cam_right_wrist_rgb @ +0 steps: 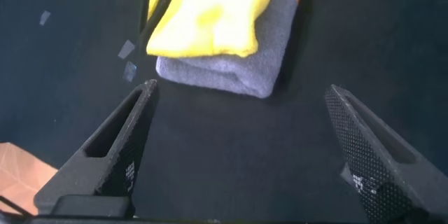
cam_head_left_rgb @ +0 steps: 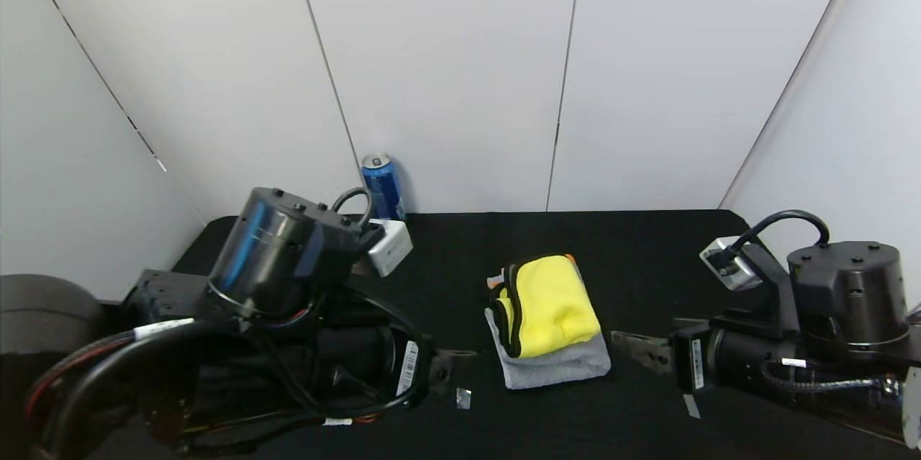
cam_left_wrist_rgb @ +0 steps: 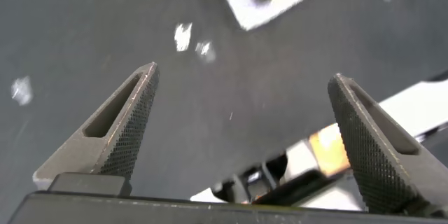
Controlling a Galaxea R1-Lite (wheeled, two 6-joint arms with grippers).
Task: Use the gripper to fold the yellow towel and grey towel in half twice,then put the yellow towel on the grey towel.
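Note:
The yellow towel (cam_head_left_rgb: 550,305), folded small, lies on top of the folded grey towel (cam_head_left_rgb: 557,366) in the middle of the black table. My left gripper (cam_head_left_rgb: 453,355) is open and empty, raised over the table to the left of the stack. My right gripper (cam_head_left_rgb: 633,346) is open and empty, to the right of the stack. The right wrist view shows the yellow towel (cam_right_wrist_rgb: 210,7) on the grey towel (cam_right_wrist_rgb: 231,70) just beyond my open right gripper (cam_right_wrist_rgb: 241,87). The left wrist view shows a corner of the stack (cam_left_wrist_rgb: 280,0) well beyond my open left gripper (cam_left_wrist_rgb: 245,77).
A blue drinks can (cam_head_left_rgb: 382,186) stands at the back of the table (cam_head_left_rgb: 647,244) against the white wall. Small bits of tape (cam_head_left_rgb: 463,397) lie on the cloth near the front. White panels close in the back and sides.

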